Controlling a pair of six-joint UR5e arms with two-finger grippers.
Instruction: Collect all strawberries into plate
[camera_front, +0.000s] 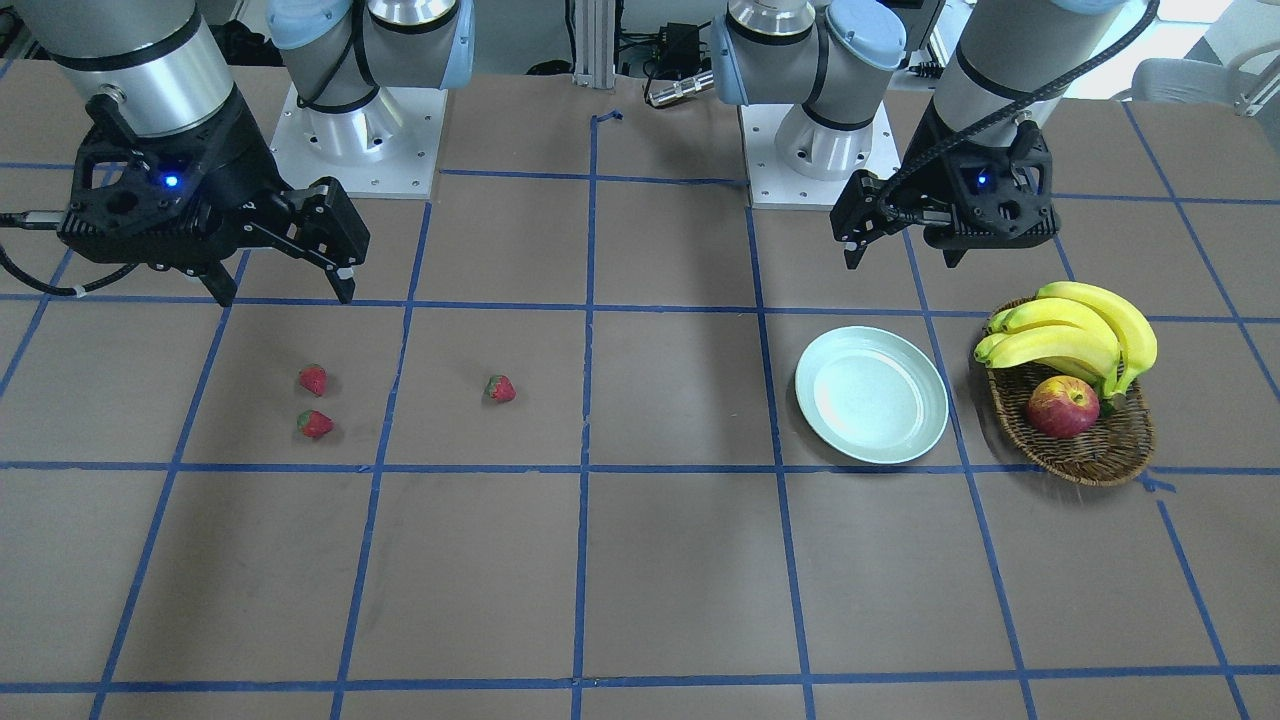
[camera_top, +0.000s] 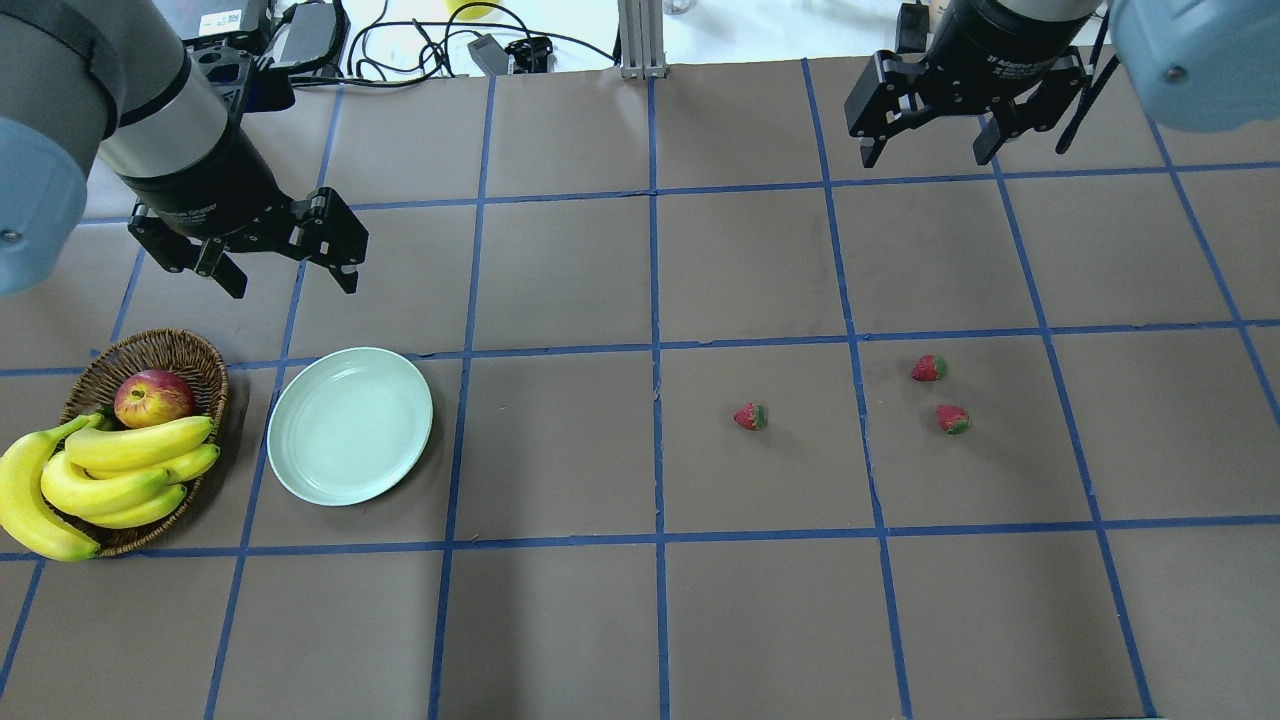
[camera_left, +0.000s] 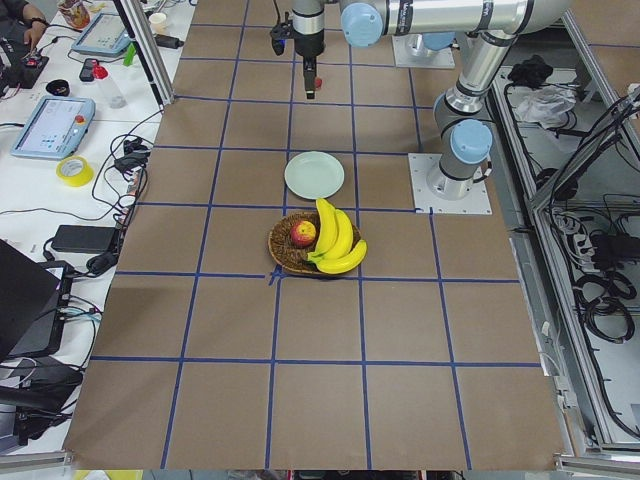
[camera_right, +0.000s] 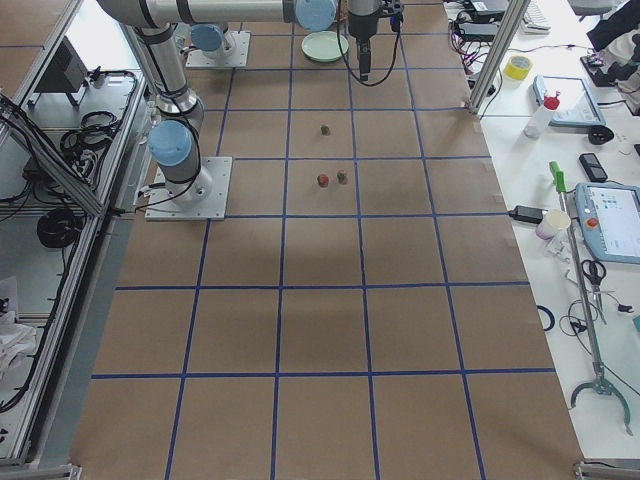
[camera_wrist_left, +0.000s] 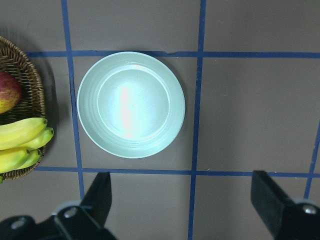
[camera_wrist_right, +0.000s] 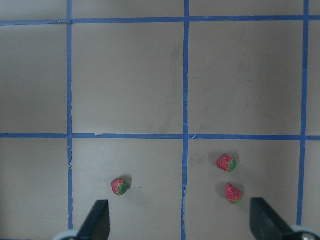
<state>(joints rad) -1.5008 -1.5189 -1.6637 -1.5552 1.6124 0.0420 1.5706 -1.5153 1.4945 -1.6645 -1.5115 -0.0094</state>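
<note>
Three small red strawberries lie on the brown table: one (camera_top: 751, 416) nearer the middle, and two close together (camera_top: 928, 368) (camera_top: 952, 419) on my right side. They also show in the right wrist view (camera_wrist_right: 119, 186) (camera_wrist_right: 226, 162) (camera_wrist_right: 233, 193). The pale mint-green plate (camera_top: 350, 425) is empty on my left side, and it shows in the left wrist view (camera_wrist_left: 131, 104). My left gripper (camera_top: 295, 285) hangs open and empty above the table just beyond the plate. My right gripper (camera_top: 923, 158) hangs open and empty, well beyond the strawberries.
A brown wicker basket (camera_top: 205, 355) with a bunch of bananas (camera_top: 110, 470) and a red-yellow apple (camera_top: 153, 397) stands right beside the plate on the table's left side. Blue tape lines grid the table. Cables and boxes lie past the far edge.
</note>
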